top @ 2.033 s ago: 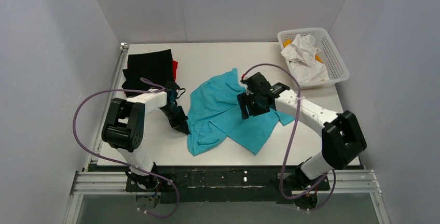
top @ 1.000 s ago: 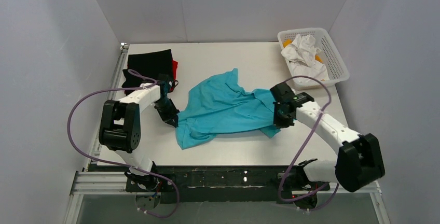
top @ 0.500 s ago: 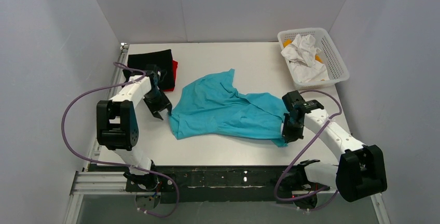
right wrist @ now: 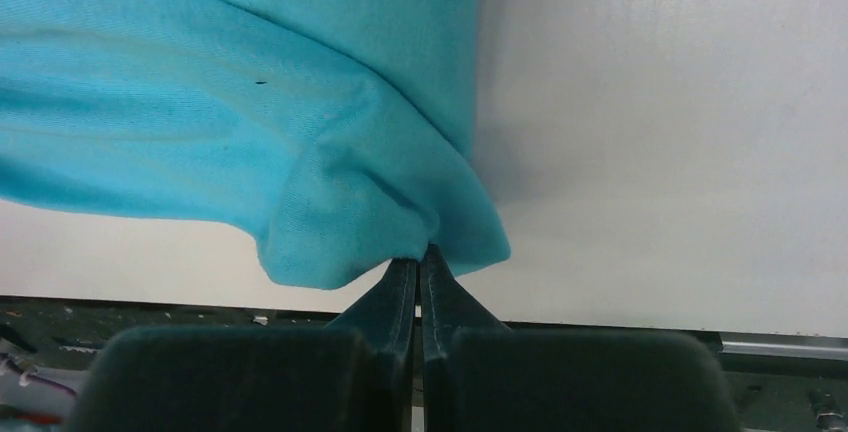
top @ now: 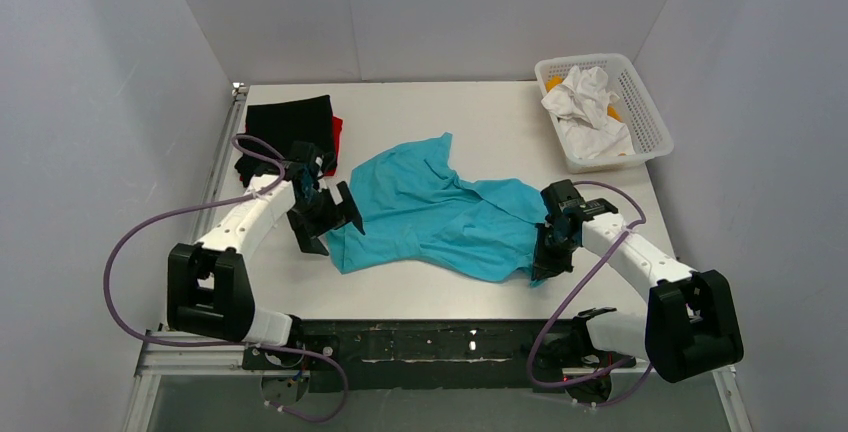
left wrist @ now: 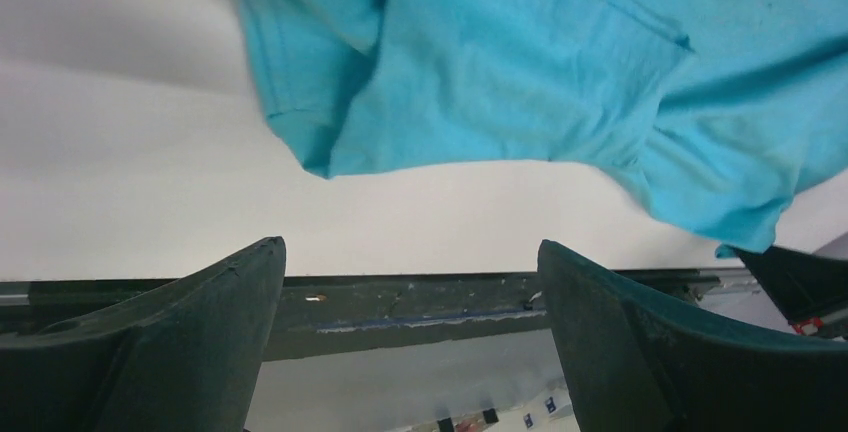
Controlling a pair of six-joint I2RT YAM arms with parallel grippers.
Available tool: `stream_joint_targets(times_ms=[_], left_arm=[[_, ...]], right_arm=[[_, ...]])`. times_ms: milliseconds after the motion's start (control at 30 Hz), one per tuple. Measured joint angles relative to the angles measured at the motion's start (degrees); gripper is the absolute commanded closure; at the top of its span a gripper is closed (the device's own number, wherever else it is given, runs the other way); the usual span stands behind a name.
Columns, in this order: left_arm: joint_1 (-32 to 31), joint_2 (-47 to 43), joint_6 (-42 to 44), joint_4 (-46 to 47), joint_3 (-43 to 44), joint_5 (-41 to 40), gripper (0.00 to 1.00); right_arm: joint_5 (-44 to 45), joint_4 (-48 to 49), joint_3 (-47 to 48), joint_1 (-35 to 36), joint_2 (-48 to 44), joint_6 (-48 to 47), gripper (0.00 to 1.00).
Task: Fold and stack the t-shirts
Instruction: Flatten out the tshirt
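The turquoise t-shirt (top: pixel 430 214) lies spread and wrinkled across the middle of the table. My left gripper (top: pixel 330 227) hovers open at its left edge, holding nothing. In the left wrist view the shirt (left wrist: pixel 520 62) lies beyond the wide-apart fingers (left wrist: pixel 200 332), clear of the left gripper (left wrist: pixel 410 252). My right gripper (top: pixel 542 264) is shut on the shirt's near right corner. In the right wrist view that cloth (right wrist: pixel 300 122) bunches at the closed tips of the right gripper (right wrist: pixel 420 255). A folded black t-shirt (top: pixel 290 127) lies on a red one (top: pixel 337 134) at the back left.
A white mesh basket (top: pixel 640 112) holding crumpled white cloth (top: pixel 585 102) stands at the back right. The table's near edge and its dark rail (left wrist: pixel 400 302) run just below the shirt. White walls close in the sides and back.
My left gripper has opened and let go of the shirt's left edge, moving up. My right gripper moved toward the near edge and shut on the corner.
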Motion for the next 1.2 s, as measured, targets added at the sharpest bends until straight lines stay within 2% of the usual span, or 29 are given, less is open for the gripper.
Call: stream_joint_targets(times_ms=[100,567,867,1200], left_arm=[[-1.97,-0.33,0.26,0.85,-1.03,1.22,0.02],[-1.92,12.48,0.17,12.87,-1.77,6.60,0.02],[-2.01,14.23,0.15,17.88,-2.51,9.77,0.02],[-4.11,11.76,1.20,22.05,-6.38,15.78,0.02]], right_arm=[[-0.39,0.42,0.00,0.00,0.09,-0.42,0.99],[-1.01,1.25,0.00,0.00,-0.35,-1.07,0.99],[-1.03,1.38,0.00,0.00,-0.79,-1.07,0.99],[-1.22,1.42,-0.02,0.00,-1.03,-1.18,0.99]])
